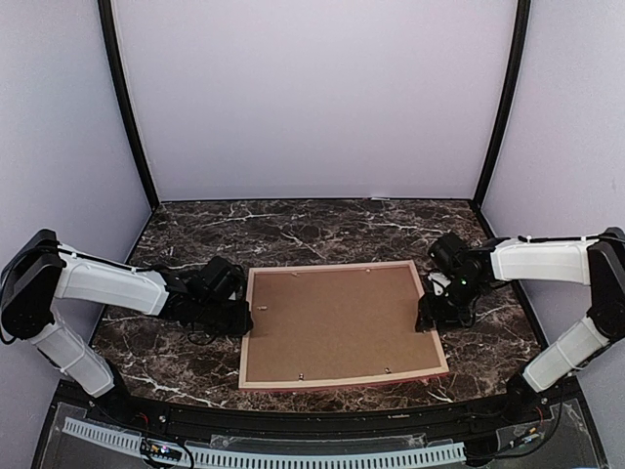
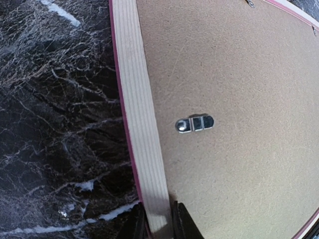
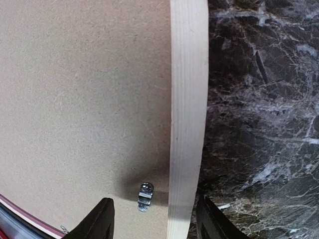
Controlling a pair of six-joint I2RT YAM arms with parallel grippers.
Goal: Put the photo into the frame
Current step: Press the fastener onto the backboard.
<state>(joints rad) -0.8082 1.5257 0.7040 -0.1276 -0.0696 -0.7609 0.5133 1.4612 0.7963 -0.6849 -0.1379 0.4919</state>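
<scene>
The left gripper (image 2: 158, 226) pinches the tan left rail of the large rectangular pink-red wooden picture frame (image 1: 342, 380), lying face down on the dark marble table (image 1: 293, 230), probably to steady it. Its brown fibreboard backing board (image 1: 337, 322) covers the opening, so the photo cannot be seen. The right gripper (image 3: 155, 221) straddles the right rail, fingers wide, holding nothing.
</scene>
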